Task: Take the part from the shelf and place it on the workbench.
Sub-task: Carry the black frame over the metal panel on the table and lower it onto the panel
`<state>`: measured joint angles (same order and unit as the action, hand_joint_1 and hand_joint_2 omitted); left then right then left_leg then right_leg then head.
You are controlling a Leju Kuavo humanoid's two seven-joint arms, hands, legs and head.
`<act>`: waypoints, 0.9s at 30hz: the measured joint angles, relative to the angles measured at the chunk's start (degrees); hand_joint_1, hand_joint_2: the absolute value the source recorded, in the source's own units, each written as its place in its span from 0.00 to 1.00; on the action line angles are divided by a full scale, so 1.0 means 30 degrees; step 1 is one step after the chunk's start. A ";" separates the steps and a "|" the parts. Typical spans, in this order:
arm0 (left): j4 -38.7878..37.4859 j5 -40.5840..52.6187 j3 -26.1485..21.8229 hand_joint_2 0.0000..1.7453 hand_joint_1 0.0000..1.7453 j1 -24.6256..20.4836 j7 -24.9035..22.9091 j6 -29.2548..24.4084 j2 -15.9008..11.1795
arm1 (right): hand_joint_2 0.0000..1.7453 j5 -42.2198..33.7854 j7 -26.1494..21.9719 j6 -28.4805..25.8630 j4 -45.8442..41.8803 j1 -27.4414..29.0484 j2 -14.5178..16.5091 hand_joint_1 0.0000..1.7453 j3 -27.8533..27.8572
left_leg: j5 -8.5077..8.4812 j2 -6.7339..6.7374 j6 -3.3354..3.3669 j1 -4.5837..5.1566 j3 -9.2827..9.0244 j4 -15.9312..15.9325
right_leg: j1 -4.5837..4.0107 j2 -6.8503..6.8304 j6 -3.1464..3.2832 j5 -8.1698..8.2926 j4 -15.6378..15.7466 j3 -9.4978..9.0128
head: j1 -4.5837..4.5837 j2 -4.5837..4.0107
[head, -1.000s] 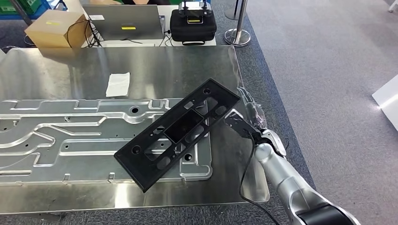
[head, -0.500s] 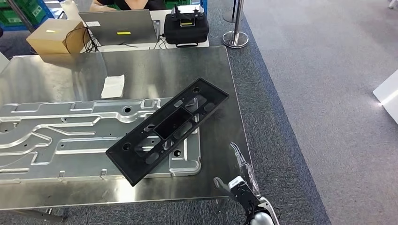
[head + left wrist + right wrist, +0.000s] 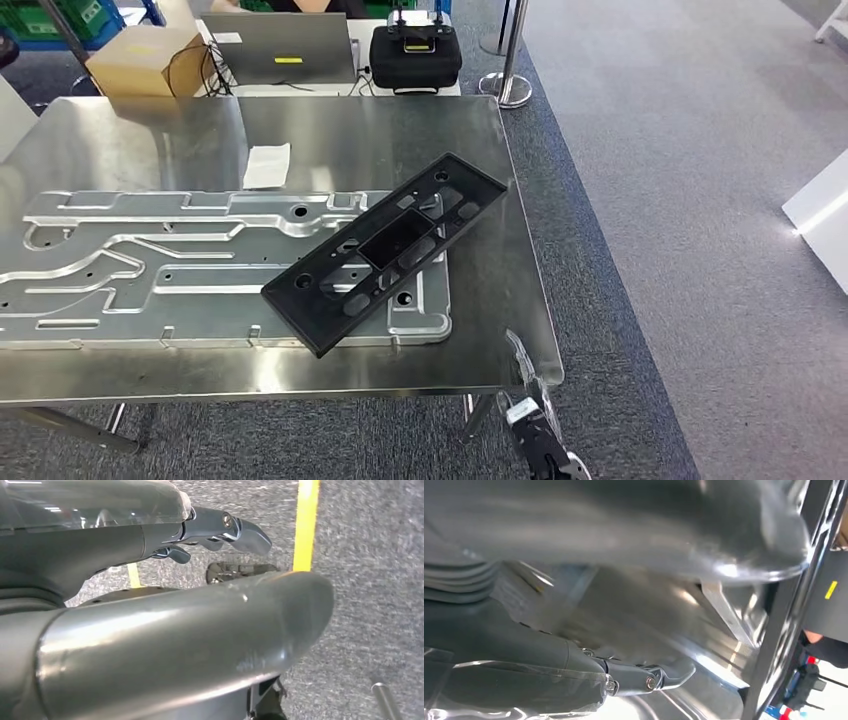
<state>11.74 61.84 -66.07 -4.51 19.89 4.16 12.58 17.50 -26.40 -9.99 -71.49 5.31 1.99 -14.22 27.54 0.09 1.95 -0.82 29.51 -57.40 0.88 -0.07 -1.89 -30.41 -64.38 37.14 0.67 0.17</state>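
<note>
The black part (image 3: 390,252), a long flat panel with cut-outs, lies slantwise at the centre of the head view, running from lower left to upper right. Most of it rests on the large embossed metal sheet (image 3: 150,270) that covers the left half of the counter (image 3: 480,130), and its upper right end reaches out over the bare steel. No hand touches it. The right hand (image 3: 530,420) shows at the bottom edge of the frame, right of centre, just below the counter's near corner and well apart from the part, its fingers spread and holding nothing. In the left wrist view the left hand (image 3: 150,540) hangs over grey carpet with a yellow line, fingers extended, thumb apart from them, nothing held. A white cloth (image 3: 267,165) lies on the counter in the upper left, beyond the sheet. At the top are a cardboard box (image 3: 145,62), a laptop (image 3: 285,48) and a black case (image 3: 415,55).
</note>
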 joint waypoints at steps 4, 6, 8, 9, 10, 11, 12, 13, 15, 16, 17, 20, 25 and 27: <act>0.0000 -0.0024 -0.0109 0.00 0.00 -0.0005 -0.0111 -0.0078 0.0046 | 0.00 -0.0086 -0.0049 0.0076 0.0060 0.0291 0.0000 0.00 0.0206 | -0.0732 0.0175 0.0141 0.0214 0.1002 -0.0052 | -0.0034 0.0004 -0.0016 -0.1452 -0.3205 0.0364 | 0.0024 0.0002; 0.0000 -0.0040 -0.0184 0.00 0.00 -0.0018 -0.0182 -0.0095 0.0078 | 0.00 -0.0086 -0.0071 0.0108 0.0073 0.0372 0.0004 0.00 0.0260 | -0.1105 0.0188 0.0130 0.0316 0.1431 -0.0079 | -0.0130 0.0007 0.0245 -0.0447 -0.1549 -0.1203 | 0.0022 0.0002; -0.0002 -0.0056 -0.0251 0.00 0.00 -0.0039 -0.0248 -0.0100 0.0173 | 0.00 -0.0089 -0.0040 0.0248 0.0094 0.0377 0.0025 0.00 0.0324 | -0.1438 0.0170 0.0031 0.0404 0.1724 -0.0125 | -0.0326 -0.0017 0.0616 -0.0199 0.1320 -0.3349 | 0.0015 0.0002; -0.0004 -0.0058 -0.0279 0.00 0.00 -0.0054 -0.0282 -0.0100 0.0226 | 0.00 -0.0093 0.0006 0.0354 0.0162 0.0429 0.0047 0.00 0.0353 | -0.1607 0.0164 -0.0054 0.0405 0.1809 -0.0138 | -0.0420 -0.0028 0.0747 -0.0317 0.2339 -0.4019 | 0.0017 0.0002; -0.0005 -0.0060 -0.0308 0.00 0.00 -0.0062 -0.0322 -0.0102 0.0275 | 0.00 -0.0097 0.0062 0.0463 0.0261 0.0552 0.0076 0.00 0.0381 | -0.1778 0.0158 -0.0166 0.0398 0.1885 -0.0128 | -0.0499 -0.0043 0.0841 -0.0424 0.2959 -0.4360 | 0.0024 0.0002; -0.0007 -0.0060 -0.0346 0.00 0.00 -0.0057 -0.0359 -0.0101 0.0306 | 0.00 -0.0100 0.0119 0.0559 0.0390 0.0732 0.0107 0.00 0.0393 | -0.1973 0.0154 -0.0282 0.0390 0.1949 -0.0081 | -0.0505 -0.0054 0.0917 -0.0356 0.3191 -0.4332 | 0.0029 0.0002; -0.0007 -0.0060 -0.0385 0.00 0.00 -0.0050 -0.0383 -0.0104 0.0322 | 0.00 -0.0100 0.0137 0.0616 0.0521 0.0928 0.0129 0.00 0.0406 | -0.2012 0.0130 -0.0386 0.0369 0.2034 -0.0111 | -0.0474 -0.0095 0.0973 -0.0145 0.3243 -0.4194 | 0.0048 0.0000; -0.0007 -0.0060 -0.0414 0.00 0.00 -0.0036 -0.0401 -0.0107 0.0333 | 0.00 -0.0102 0.0150 0.0663 0.0625 0.1058 0.0160 0.00 0.0421 | -0.1705 0.0099 -0.0494 0.0365 0.2183 -0.0315 | -0.0410 -0.0109 0.1081 0.0102 0.3313 -0.3997 | 0.0046 0.0000; -0.0005 -0.0060 -0.0437 0.00 0.00 -0.0030 -0.0421 -0.0116 0.0331 | 0.00 -0.0106 0.0151 0.0716 0.0778 0.1139 0.0244 0.00 0.0452 | -0.0045 0.0046 -0.0689 0.0303 0.2689 -0.1747 | -0.0278 -0.0129 0.1234 0.0629 0.3381 -0.3448 | -0.0023 0.0000; -0.0005 -0.0060 -0.0443 0.00 0.00 -0.0034 -0.0430 -0.0118 0.0331 | 0.00 -0.0108 0.0153 0.0729 0.0841 0.1157 0.0286 0.00 0.0466 | 0.0975 0.0037 -0.0793 0.0260 0.2982 -0.2898 | -0.0270 -0.0111 0.1276 0.0858 0.3342 -0.3118 | -0.0071 0.0002; -0.0004 -0.0060 -0.0446 0.00 0.00 -0.0038 -0.0437 -0.0119 0.0330 | 0.00 -0.0108 0.0155 0.0730 0.0900 0.1190 0.0313 0.00 0.0477 | 0.1673 0.0036 -0.0887 0.0202 0.3199 -0.4107 | -0.0258 -0.0142 0.1252 0.1073 0.3269 -0.2780 | -0.0106 0.0002; 0.0000 -0.0060 -0.0455 0.00 0.00 -0.0038 -0.0446 -0.0118 0.0324 | 0.00 -0.0108 0.0159 0.0729 0.1075 0.1253 0.0335 0.00 0.0503 | 0.1076 0.0042 -0.1148 0.0024 0.2579 -0.5268 | -0.0150 -0.0250 0.1043 0.1623 0.2831 -0.1606 | -0.0118 0.0002; 0.0000 -0.0106 -0.0486 0.00 0.00 -0.0138 -0.0455 -0.0126 0.0322 | 0.00 -0.0060 0.0204 0.0771 0.1228 0.1244 0.0375 0.00 0.0523 | 0.1194 -0.0036 -0.1027 0.0000 -0.1034 -0.0247 | -0.0071 -0.0280 0.0440 0.2194 0.1849 -0.0283 | -0.0146 0.0002; -0.0004 -0.0158 -0.0530 0.00 0.00 -0.0148 -0.0488 -0.0122 0.0319 | 0.00 -0.0033 0.0252 0.0814 0.1350 0.1227 0.0399 0.00 0.0526 | 0.1051 -0.0001 -0.0588 0.0056 -0.0846 -0.0120 | -0.0014 -0.0278 0.0164 0.2426 0.1809 -0.0206 | -0.0168 0.0002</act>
<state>11.73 61.36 -67.66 -4.95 18.43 3.79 13.53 17.40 -25.64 -7.55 -67.45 8.99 3.19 -12.64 30.69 0.09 0.18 -0.65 26.98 -57.76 0.84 -0.90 -1.40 -23.13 -58.95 36.53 0.17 0.17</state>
